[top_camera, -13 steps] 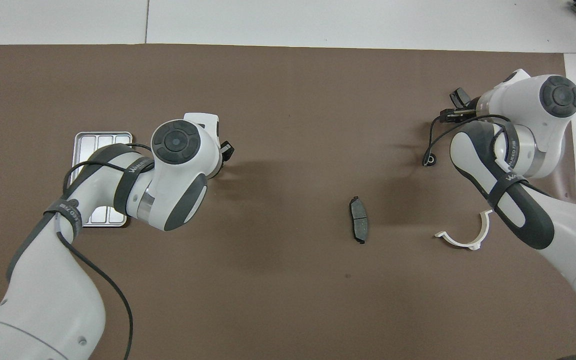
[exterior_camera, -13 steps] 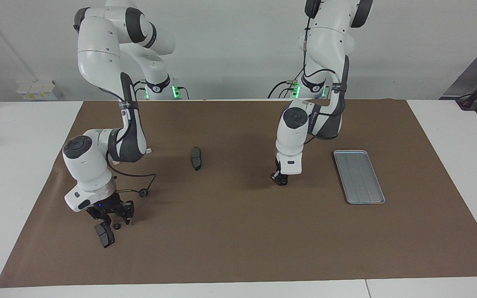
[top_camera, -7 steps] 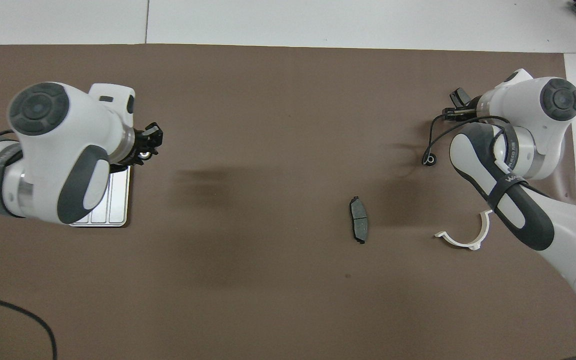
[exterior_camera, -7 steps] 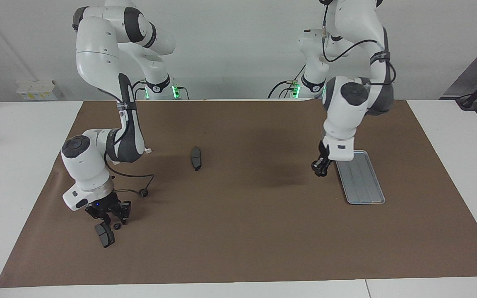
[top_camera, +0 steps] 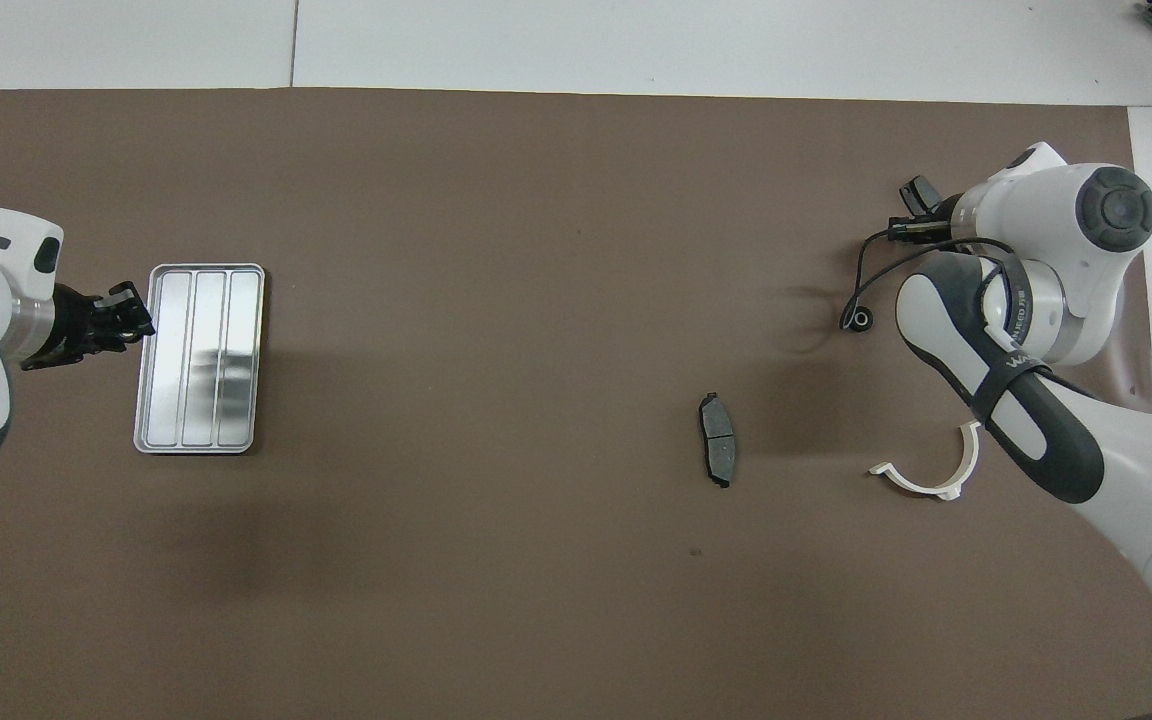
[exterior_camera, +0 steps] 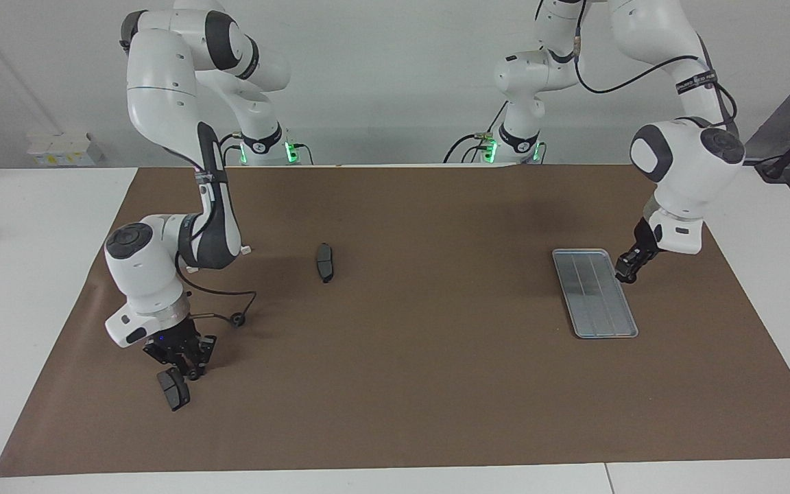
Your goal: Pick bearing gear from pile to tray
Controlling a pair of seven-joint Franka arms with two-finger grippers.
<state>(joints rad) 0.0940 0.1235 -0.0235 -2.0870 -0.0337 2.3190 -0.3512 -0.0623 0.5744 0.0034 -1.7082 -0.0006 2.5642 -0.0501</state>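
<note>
Two arms on screen, both low over the brown mat [exterior_camera: 395, 418] covering the white worktop [exterior_camera: 25, 274].

Left gripper [exterior_camera: 625, 274] hangs over the mat just beside the tray [exterior_camera: 601, 328], at the long rim toward the left arm's end. Tips look partly open. Can't make out whether anything sits between them.

Overhead cam shows the same: left gripper [top_camera: 136, 318] right at the tray [top_camera: 198, 441] rim, not over the ridged floor.

Right gripper [exterior_camera: 186, 365] is down at the right arm's end of the mat, pointing steeply down at the pile. Its fingers are right by a dark grey brake pad [exterior_camera: 173, 390] lying flat on the mat. A small dark round bit [exterior_camera: 193, 374], prob. the bearing ring, sits at the tips next to that pad. Can't tell if these fingers are released or clenched, or whether they touch the ring. From overhead the wrist hides only part of that.

Second brake pad [exterior_camera: 325, 262] lies alone mid-mat, nearer to the robots than the first and well apart from both grippers; overhead it shows as brake pad [top_camera: 717, 452].

White half-ring bracket [top_camera: 926, 470] lies on the mat close under the right forearm, nearer to the robots than the right gripper's spot. Black cable end [exterior_camera: 236, 319] dangles off the right arm onto the mat.
</note>
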